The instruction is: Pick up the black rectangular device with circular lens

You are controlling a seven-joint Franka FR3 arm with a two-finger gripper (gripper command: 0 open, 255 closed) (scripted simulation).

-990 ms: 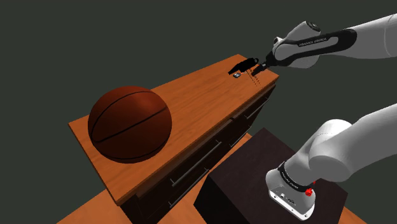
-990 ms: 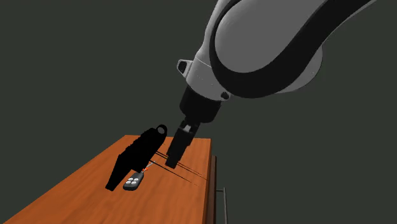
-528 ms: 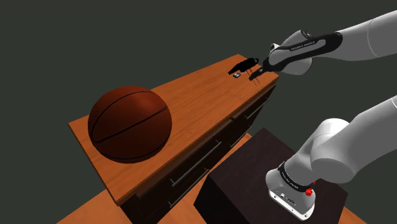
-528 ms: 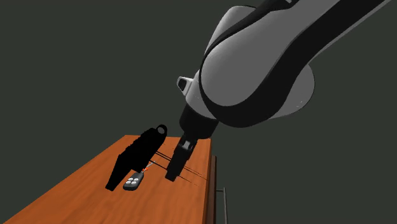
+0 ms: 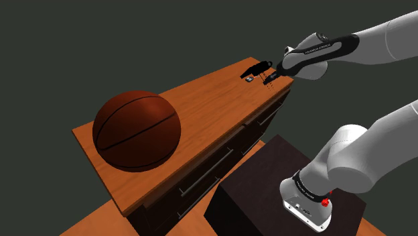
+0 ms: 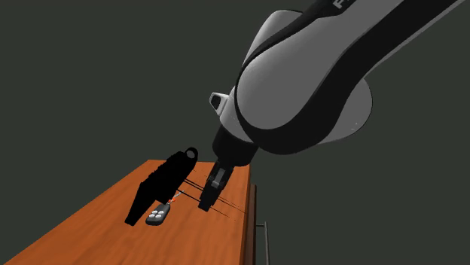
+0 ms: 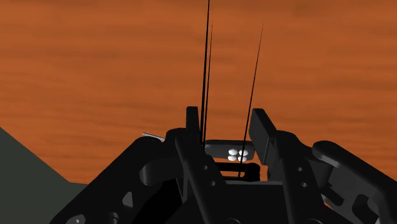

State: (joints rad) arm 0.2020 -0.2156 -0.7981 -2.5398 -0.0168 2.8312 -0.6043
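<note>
My hand [image 6: 206, 202], fingers apart and empty, has dropped almost onto the dresser top [image 6: 105, 226]. The black device [image 6: 162, 183] sits just beside it at nine o'clock, ungrasped. I judge a sideways shift comes next.

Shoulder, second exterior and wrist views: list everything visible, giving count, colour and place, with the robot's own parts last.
Ball: one, reddish brown, dresser's near end.
Dresser: one, orange-brown top, dark drawer fronts, beside the stand.
Black device: one, black, ring at one end, dresser's far end.
Small pad: one, dark with pale dots, beside the black device.
Thin lines: three, black, on the wood by the end effector.
Floor: orange-brown, shoulder view's lower left.
Stand: one, dark box, shoulder view's lower right.
Arm: one, white with dark joints, over the dresser's far end.
End effector: one, black, open, beside the black device.
</note>
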